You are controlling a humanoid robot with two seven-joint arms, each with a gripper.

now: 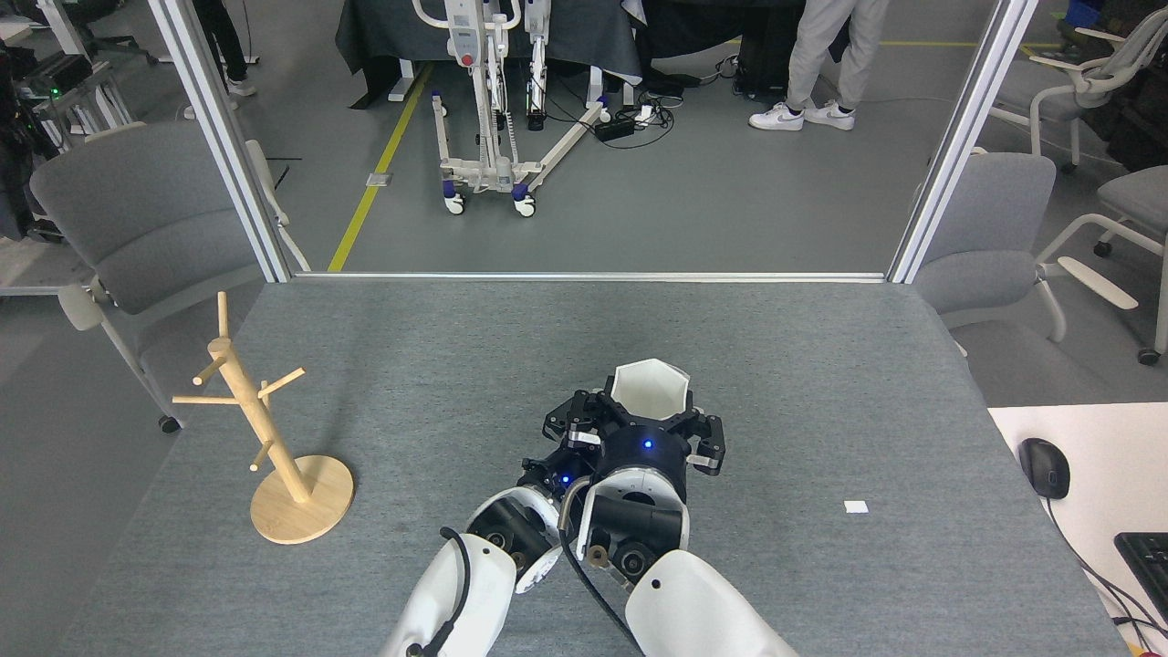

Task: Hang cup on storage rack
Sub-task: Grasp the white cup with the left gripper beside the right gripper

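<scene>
The white faceted cup (650, 388) is upright near the table's middle, its hexagonal rim facing up. My right gripper (650, 422) comes in from below and is shut on the cup's near side, its black linkages spread to both sides. My left gripper (573, 427) sits close against the cup's left side, dark and partly behind the right one, so its jaws cannot be read. The cup's handle tab is hidden. The wooden storage rack (251, 411) stands far left on its round base (315, 511), with its pegs bare.
A small white paper scrap (855, 506) lies on the grey table (456, 347) to the right. A mouse (1043, 467) and keyboard (1148, 555) rest on the white desk at right. Grey chairs flank the table. A person's legs (821, 55) stand beyond it.
</scene>
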